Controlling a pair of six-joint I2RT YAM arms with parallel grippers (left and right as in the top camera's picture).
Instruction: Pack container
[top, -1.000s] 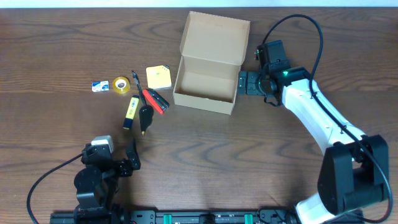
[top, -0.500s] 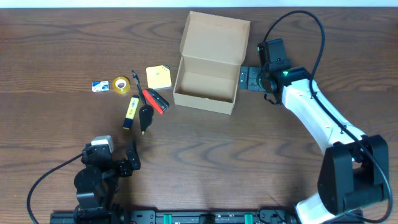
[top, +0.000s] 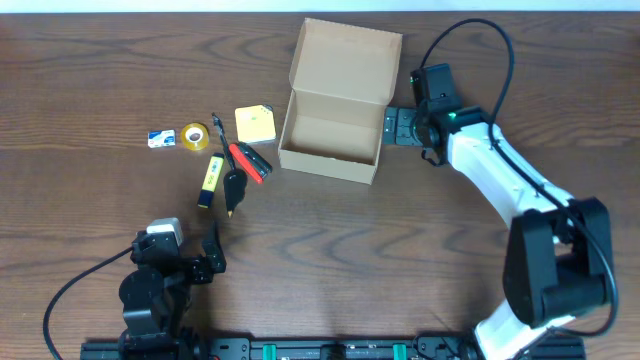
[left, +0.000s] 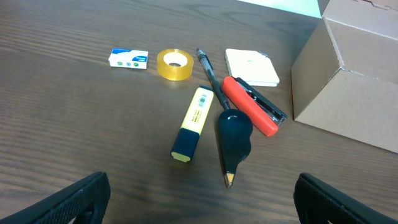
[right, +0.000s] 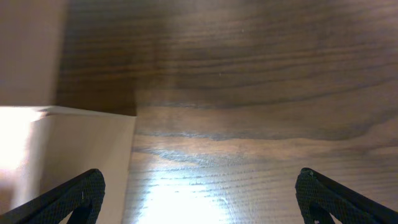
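The container (top: 327, 164), a tan cardboard box, stands open at the table's far middle with its flap lid (top: 346, 58) raised; its inside looks bare. My right gripper (top: 397, 127) is open just off the box's right wall. In the right wrist view that gripper (right: 202, 205) straddles the box's corner (right: 68, 149), with the left finger over the cardboard. My left gripper (top: 212, 254) rests open near the front left, holding nothing. In the left wrist view it (left: 202, 208) faces the stationery and the box (left: 351, 93).
Left of the box lie an eraser (top: 160, 138), a tape roll (top: 194, 136), a pen (top: 217, 129), yellow sticky notes (top: 255, 123), a red stapler (top: 248, 162), a yellow highlighter (top: 210, 181) and a black-handled tool (top: 234, 190).
My right gripper has shifted slightly toward the table's far side beside the box. The left arm and the stationery have not moved.
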